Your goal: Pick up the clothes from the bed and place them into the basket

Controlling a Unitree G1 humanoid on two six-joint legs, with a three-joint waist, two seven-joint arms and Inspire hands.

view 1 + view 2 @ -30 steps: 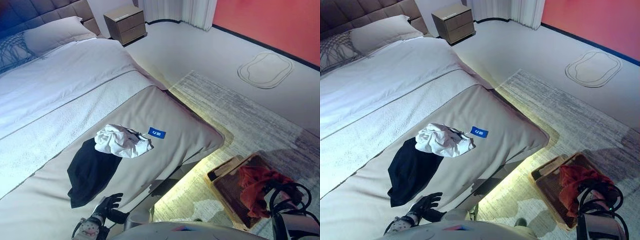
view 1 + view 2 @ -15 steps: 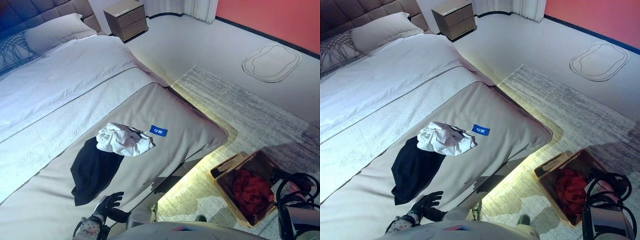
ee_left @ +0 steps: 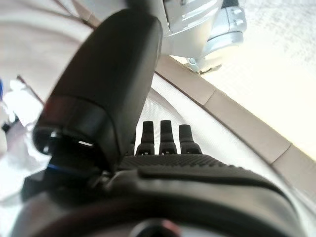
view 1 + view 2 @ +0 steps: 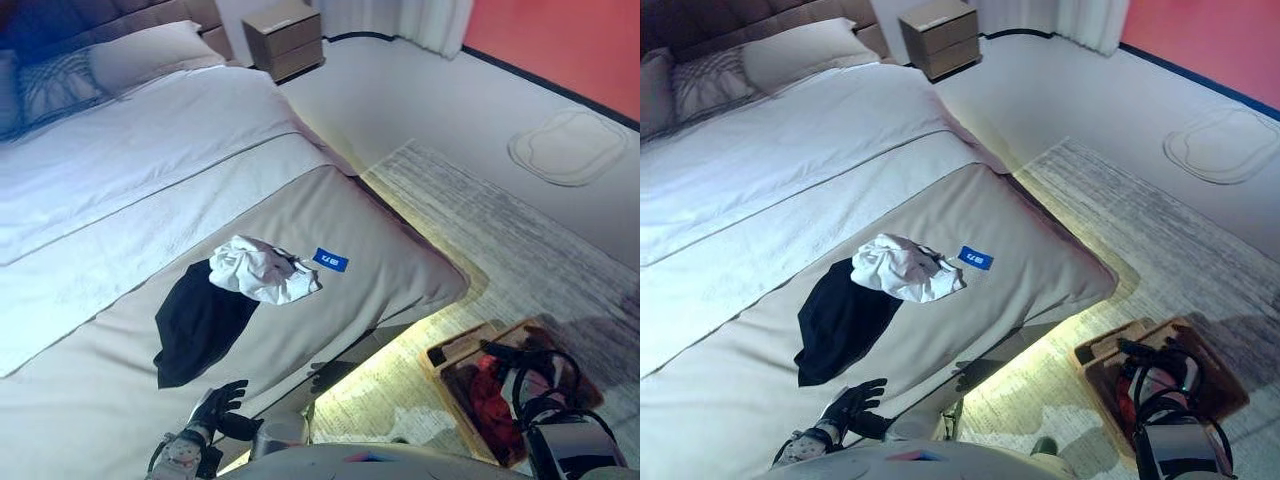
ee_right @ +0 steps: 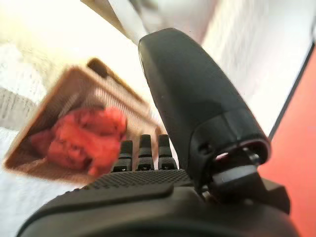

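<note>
Lying at frame centre on the bed (image 4: 120, 150), the white garment (image 4: 262, 270) and black garment (image 4: 198, 322) are awaiting pickup. A red garment (image 5: 86, 136) is sitting in the basket (image 5: 59, 94) at lower right. Both the left robot hand (image 4: 222, 408) and right robot hand (image 5: 143, 158) are hanging relaxed, empty.

Two garments (image 4: 235, 290) lie on the bed (image 4: 120, 170); the basket (image 4: 470, 360) stands on the floor to its right.
</note>
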